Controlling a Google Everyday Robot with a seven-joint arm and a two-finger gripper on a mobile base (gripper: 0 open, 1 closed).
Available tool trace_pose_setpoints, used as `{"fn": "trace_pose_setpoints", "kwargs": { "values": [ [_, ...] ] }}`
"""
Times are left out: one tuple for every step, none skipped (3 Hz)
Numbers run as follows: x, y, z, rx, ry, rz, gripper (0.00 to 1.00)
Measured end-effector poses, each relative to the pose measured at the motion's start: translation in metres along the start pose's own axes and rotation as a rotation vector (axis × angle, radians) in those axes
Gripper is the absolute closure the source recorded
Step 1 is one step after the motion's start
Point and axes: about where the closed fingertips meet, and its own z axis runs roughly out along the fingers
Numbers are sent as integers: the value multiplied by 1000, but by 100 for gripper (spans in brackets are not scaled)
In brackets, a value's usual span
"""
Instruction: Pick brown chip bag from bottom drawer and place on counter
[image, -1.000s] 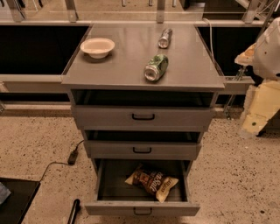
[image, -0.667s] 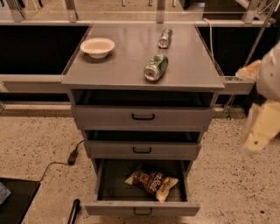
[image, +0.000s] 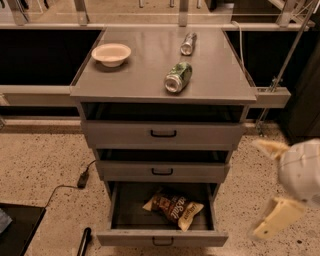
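1. Currently I have the gripper (image: 260, 187) at the right edge of the view, off to the right of the cabinet and level with the lower drawers, touching nothing.
2. Fingers (image: 276, 216) are spread wide, with nothing between them.
3. Brown chip bag (image: 172, 207) lies flat in the pulled-out bottom drawer (image: 162, 239), right of centre and angled, well apart from the gripper.
4. Table (image: 145, 70) carries a white bowl (image: 111, 53) at the left, a green can (image: 178, 77) on its side right of centre, and a silver can (image: 188, 43) lying further back.
5. Black cable (image: 82, 179) is on the floor to the left.
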Motion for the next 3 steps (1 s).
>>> {"fn": "trace_pose_setpoints", "kwargs": {
  "values": [
    [24, 37, 104, -108, -86, 94, 0],
    [73, 60, 217, -227, -21, 209, 0],
    [73, 55, 265, -249, -3, 212, 0]
  ]
}}
